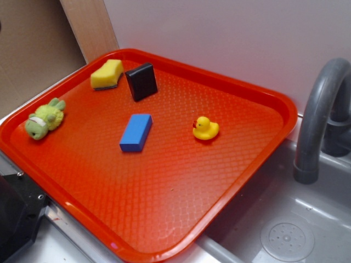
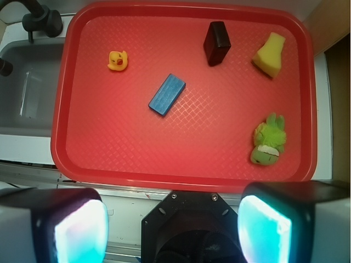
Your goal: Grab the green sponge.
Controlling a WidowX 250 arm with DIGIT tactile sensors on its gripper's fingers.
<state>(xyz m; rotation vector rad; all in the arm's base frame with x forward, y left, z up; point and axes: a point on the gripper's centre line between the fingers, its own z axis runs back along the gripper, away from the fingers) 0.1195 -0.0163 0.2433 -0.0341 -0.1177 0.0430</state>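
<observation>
**Jaws wide above the tray's near edge, sponge untouched**

The red plastic tray with a textured bottom serves as the surface and the landmark. The green sponge, a small yellow foam block with a thin dark scouring layer on its underside, lies in the tray's far left corner in the exterior view. Just beside it stands a black rectangular block, tilted on edge. A flat blue rectangular block lies near the tray's middle, and a small yellow rubber duck sits to its right. A green plush frog toy rests by the tray's left rim. In the wrist view the gripper hangs over the tray's near rim, its jaws spread wide and holding nothing, well apart from the sponge.
</observation>
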